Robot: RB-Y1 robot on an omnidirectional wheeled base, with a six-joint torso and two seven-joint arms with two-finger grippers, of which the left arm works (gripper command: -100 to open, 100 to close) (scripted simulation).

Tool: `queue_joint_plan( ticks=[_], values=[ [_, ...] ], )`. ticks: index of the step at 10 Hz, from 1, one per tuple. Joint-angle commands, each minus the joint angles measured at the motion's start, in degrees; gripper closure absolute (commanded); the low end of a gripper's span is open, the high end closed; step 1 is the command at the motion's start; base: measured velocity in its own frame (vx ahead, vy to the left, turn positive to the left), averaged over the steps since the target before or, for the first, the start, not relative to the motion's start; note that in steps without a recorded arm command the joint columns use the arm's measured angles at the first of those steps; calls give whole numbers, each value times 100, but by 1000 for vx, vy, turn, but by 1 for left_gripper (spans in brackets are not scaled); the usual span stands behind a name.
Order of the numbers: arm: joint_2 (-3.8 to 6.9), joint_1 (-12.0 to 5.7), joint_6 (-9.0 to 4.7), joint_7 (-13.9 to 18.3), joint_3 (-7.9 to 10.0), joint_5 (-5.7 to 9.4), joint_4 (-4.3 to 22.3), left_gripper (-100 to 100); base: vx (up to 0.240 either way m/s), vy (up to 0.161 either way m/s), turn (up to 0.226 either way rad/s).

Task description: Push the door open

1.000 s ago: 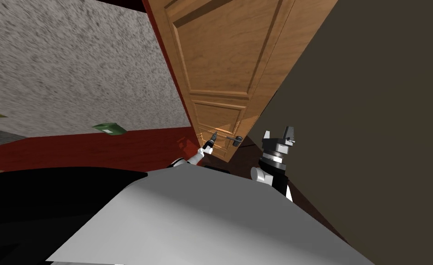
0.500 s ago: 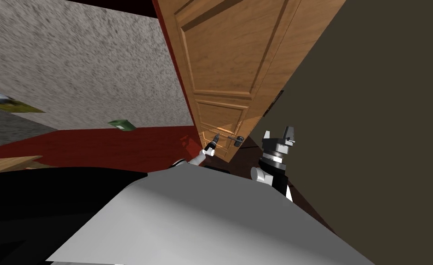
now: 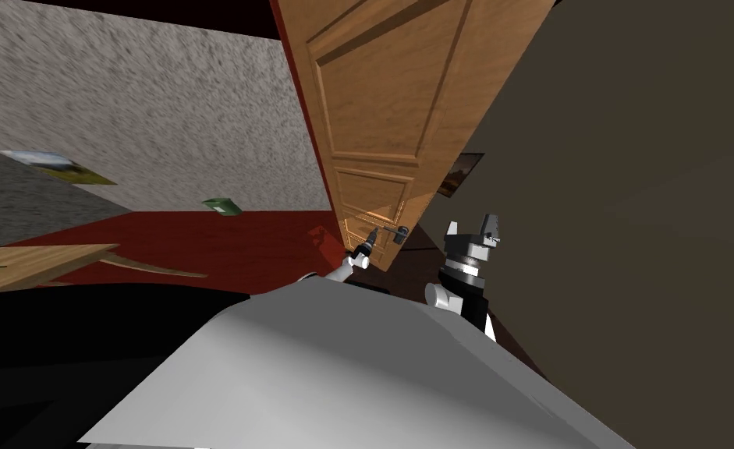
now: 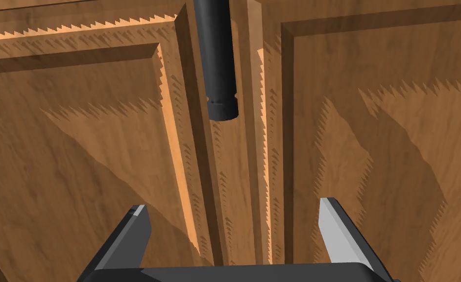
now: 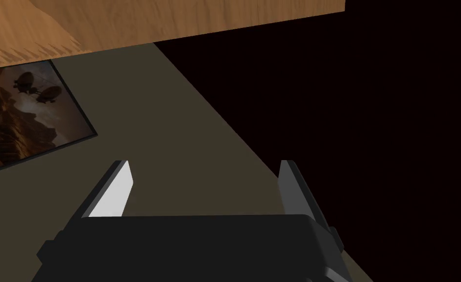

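A panelled brown wooden door (image 3: 388, 117) stands ajar ahead, its free edge swung away from the dark olive wall (image 3: 630, 195). A dark lever handle (image 3: 395, 231) sticks out low on its face. My left gripper (image 3: 373, 235) is at the door just beside that handle. In the left wrist view the gripper (image 4: 234, 225) is open, close against the door's panels (image 4: 102, 161), with the dark handle (image 4: 217, 63) ahead between the fingers' line. My right gripper (image 3: 474, 228) is held up beside the wall, open (image 5: 202, 188), with nothing between its fingers.
A grey speckled wall (image 3: 147, 117) with a dark red base lies to the left. A wooden edge (image 3: 37, 261) juts in at the far left. A framed picture (image 3: 455, 175) hangs on the olive wall past the door's edge. A black area (image 5: 371, 122) lies beyond.
The door has swung further away, widening the gap at the olive wall so the picture now shows. My view has turned; my left gripper followed the door near the handle. The right arm held still.
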Motion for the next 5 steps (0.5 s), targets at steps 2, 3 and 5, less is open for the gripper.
queue_joint_plan(
  ticks=[2,3,5],
  values=[
    [-133,63,45,-154,-91,139,-126,-100,-164,-192,26],
    [-175,74,45,-185,-126,180,-141,-100,-157,-136,37],
    [-165,83,43,-173,-134,183,-154,-100,-108,-109,1]
  ],
)
